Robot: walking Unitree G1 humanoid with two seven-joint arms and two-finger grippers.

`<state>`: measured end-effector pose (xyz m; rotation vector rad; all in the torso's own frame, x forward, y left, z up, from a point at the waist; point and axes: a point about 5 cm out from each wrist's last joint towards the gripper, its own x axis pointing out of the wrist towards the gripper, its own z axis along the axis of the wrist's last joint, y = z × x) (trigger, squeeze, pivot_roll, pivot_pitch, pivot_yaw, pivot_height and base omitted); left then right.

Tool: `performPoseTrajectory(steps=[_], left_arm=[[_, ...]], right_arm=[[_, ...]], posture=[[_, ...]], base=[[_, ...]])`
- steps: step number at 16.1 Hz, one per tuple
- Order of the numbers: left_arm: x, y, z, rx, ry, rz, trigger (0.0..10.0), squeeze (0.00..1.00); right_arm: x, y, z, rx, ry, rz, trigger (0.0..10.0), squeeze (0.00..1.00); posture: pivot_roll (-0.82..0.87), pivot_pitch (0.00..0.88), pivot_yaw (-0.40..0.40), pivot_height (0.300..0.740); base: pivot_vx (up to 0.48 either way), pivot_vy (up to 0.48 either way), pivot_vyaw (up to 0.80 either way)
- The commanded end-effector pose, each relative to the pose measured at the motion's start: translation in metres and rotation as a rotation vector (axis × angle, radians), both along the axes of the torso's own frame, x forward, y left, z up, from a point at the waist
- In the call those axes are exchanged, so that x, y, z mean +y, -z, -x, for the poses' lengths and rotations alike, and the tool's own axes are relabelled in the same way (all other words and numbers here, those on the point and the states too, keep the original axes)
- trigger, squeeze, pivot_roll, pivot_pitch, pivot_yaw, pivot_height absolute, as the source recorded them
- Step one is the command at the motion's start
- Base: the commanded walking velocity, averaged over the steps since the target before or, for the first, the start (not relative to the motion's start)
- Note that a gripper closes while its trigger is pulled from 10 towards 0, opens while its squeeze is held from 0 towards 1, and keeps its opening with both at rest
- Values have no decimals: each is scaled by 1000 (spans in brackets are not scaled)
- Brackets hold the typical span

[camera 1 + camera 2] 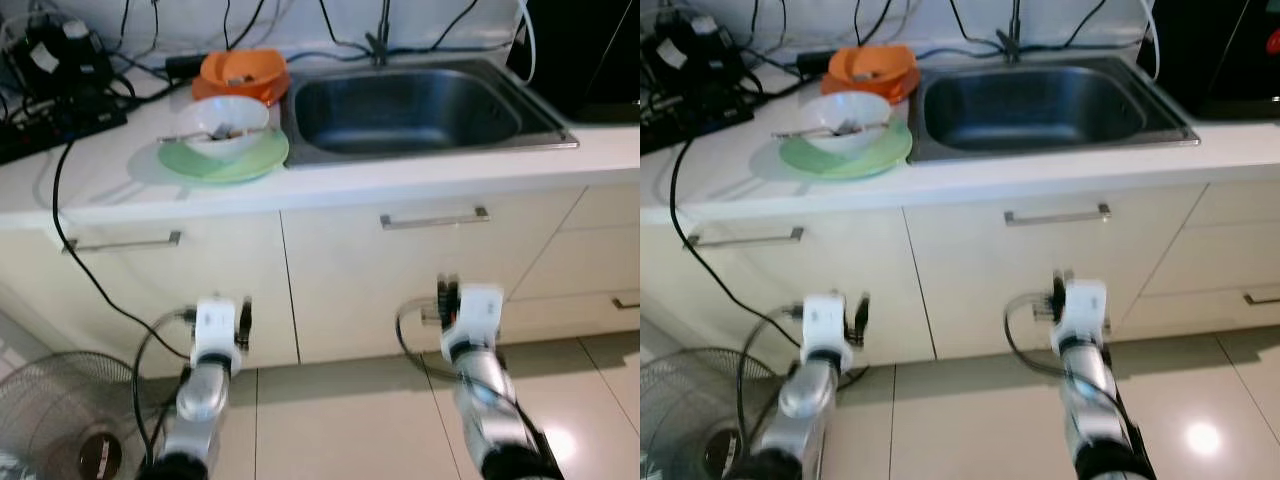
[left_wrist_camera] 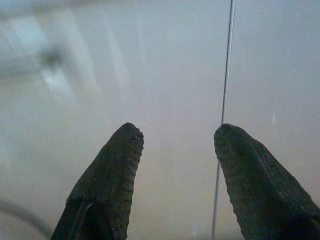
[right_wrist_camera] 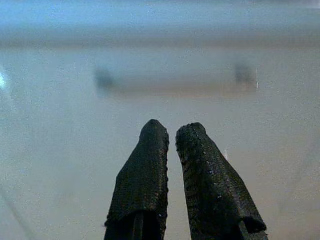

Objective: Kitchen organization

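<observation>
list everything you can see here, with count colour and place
sink: 1, steel, set in the counter, right of the dishes
faucet: 1, dark, behind the sink
orange bowl: 1, orange, counter beside the sink
white bowl: 1, white, on the green plate
green plate: 1, pale green, counter left of the sink
cabinet handles: 3, metal, cabinet fronts
cables: several, black, counter back and hanging down the cabinet
fan: 1, grey, on the floor at left
left gripper: black fingers, open, facing the cabinet
right gripper: black fingers, shut, facing a handle
</observation>
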<state>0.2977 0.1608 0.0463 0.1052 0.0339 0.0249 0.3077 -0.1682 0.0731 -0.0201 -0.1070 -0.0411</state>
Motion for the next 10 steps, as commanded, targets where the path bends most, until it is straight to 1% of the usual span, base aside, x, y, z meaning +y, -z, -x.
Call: performPoseTrajectory(steps=[1, 2, 3, 5, 6, 7, 8, 9, 10], left_arm=[[-7, -19, -5, -94, 7, 6, 10000, 0], [-12, -31, -8, -143, 14, 21, 10000, 0], [-18, -46, -12, -200, 28, 33, 10000, 0], [-24, -64, -15, -263, 46, 37, 10000, 0], [-28, -81, -16, -325, 55, 41, 10000, 0], [-28, -84, -15, -349, 48, 34, 10000, 0], [-30, -93, -16, -386, 41, 23, 10000, 0], [-35, -113, -18, -446, 41, 16, 10000, 0], [-37, -120, -19, -458, 46, 6, 10000, 0]], right_arm=[[10, -26, -5, -108, -22, -1, 10000, 0], [14, -39, -6, -159, -37, 5, 10000, 0], [16, -51, -7, -205, -27, -11, 10000, 0], [17, -64, -8, -243, -14, -24, 10000, 0], [21, -80, -7, -293, -24, 3, 10000, 0], [24, -86, -6, -306, -33, 11, 10000, 0], [26, -90, -5, -311, -37, 6, 10000, 0], [31, -93, -5, -302, -36, -7, 10000, 0], [33, -92, -5, -297, -38, -8, 10000, 0]], posture=[[28, 20, 84, 740], [31, 14, 81, 740], [29, 10, 81, 740], [29, 7, 79, 740], [27, 3, 78, 740], [25, 3, 78, 740], [25, 2, 77, 740], [36, 18, 72, 740], [40, 23, 70, 740]], base=[[0, 0, 0], [0, 0, 0], [0, 0, 0], [0, 0, 0], [0, 0, 0], [0, 0, 0], [0, 0, 0], [0, 0, 0], [0, 0, 0]])
